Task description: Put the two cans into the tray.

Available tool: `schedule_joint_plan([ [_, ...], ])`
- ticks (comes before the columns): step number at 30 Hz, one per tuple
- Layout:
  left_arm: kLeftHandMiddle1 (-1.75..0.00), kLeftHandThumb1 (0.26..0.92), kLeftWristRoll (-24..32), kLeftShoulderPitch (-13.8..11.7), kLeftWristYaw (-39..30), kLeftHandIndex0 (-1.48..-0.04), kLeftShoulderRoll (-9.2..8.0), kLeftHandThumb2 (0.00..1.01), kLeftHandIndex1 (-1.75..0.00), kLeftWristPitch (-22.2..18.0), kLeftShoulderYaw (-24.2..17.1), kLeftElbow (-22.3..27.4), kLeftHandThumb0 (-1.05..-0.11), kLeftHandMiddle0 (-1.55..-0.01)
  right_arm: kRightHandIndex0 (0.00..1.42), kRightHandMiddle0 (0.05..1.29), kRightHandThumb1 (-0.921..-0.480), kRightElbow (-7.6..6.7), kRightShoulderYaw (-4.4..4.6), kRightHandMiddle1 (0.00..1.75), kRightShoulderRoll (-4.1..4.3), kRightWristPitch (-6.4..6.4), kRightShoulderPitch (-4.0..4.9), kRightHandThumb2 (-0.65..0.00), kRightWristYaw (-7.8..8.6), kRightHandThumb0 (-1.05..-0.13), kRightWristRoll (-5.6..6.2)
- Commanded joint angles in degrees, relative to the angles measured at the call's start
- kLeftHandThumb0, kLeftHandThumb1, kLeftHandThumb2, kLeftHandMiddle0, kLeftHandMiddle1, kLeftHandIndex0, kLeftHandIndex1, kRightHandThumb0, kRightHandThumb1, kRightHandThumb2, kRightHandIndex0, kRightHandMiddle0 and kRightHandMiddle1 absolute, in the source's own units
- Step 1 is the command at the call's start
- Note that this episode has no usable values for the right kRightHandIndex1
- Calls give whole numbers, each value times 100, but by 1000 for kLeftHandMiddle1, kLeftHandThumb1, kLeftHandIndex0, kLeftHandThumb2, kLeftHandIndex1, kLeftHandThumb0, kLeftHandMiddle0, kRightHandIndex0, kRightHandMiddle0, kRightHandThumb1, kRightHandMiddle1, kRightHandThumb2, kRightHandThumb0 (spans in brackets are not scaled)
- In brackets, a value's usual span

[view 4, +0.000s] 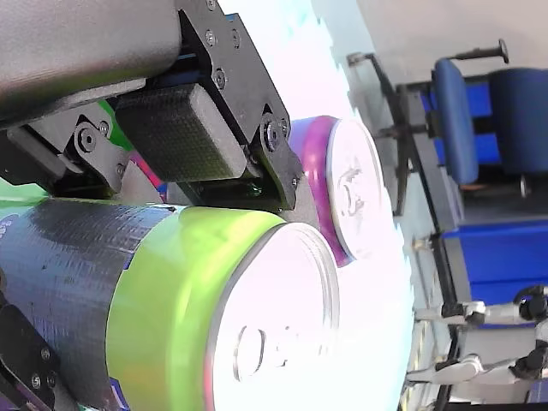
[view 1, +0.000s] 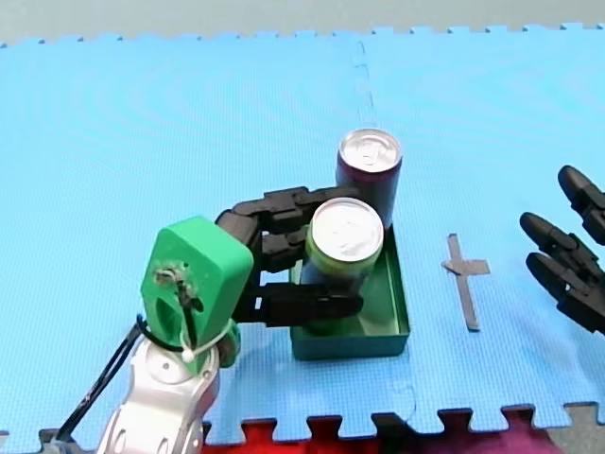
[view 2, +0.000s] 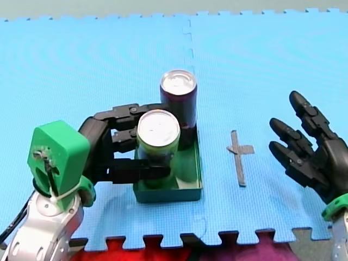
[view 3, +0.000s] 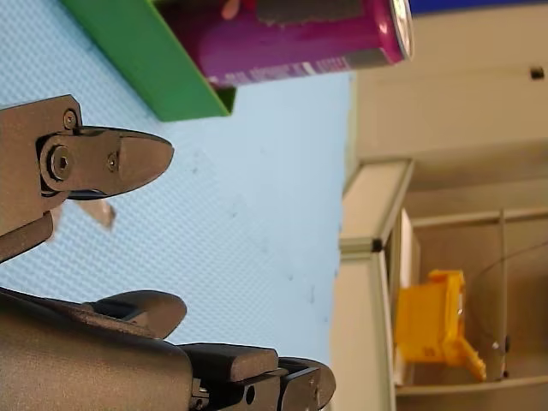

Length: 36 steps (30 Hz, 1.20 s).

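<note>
The robot's left hand (view 2: pixel 109 148) wraps its three fingers round the green can (view 2: pixel 158 130), holding it upright at the near end of the green tray (view 2: pixel 194 190). Whether the can's base touches the tray floor cannot be told. The purple can (view 2: pixel 178 89) stands just behind, at the tray's far end. The right hand (view 2: pixel 311 157), holding nothing, hovers over the blue mat (view 2: pixel 81 60), well apart. The placing looks nearly done. The next move calls for letting go and drawing back without tipping either can.
</note>
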<state>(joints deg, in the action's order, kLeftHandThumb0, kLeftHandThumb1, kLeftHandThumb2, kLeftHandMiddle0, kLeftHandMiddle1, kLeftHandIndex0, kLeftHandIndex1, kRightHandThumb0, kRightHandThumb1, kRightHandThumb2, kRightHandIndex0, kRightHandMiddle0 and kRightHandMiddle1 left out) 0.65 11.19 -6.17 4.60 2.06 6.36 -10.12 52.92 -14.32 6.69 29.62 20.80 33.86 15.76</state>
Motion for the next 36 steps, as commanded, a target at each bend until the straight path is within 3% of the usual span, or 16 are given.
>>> schedule_joint_plan([
  [1, 0, 755, 21, 32, 5, -1286, 1, 0, 0, -130, -22, -83, -415, -1435, 301, 209, -921, -47, 4, 0, 15, -21, -9, -279, -1, -1048, 23],
  [20, 0, 758, 103, 18, -46, -1279, 26, 0, 0, -423, -139, -485, -415, -1429, 309, 218, -921, -77, 37, 3, -16, -23, -33, -275, -13, -1048, 16],
  [36, 0, 758, 437, 26, -418, -1275, -26, 0, 0, -1153, -352, -1216, -409, -1427, 315, 227, -921, -113, 48, 5, -27, -43, -48, -278, -34, -1048, 20],
])
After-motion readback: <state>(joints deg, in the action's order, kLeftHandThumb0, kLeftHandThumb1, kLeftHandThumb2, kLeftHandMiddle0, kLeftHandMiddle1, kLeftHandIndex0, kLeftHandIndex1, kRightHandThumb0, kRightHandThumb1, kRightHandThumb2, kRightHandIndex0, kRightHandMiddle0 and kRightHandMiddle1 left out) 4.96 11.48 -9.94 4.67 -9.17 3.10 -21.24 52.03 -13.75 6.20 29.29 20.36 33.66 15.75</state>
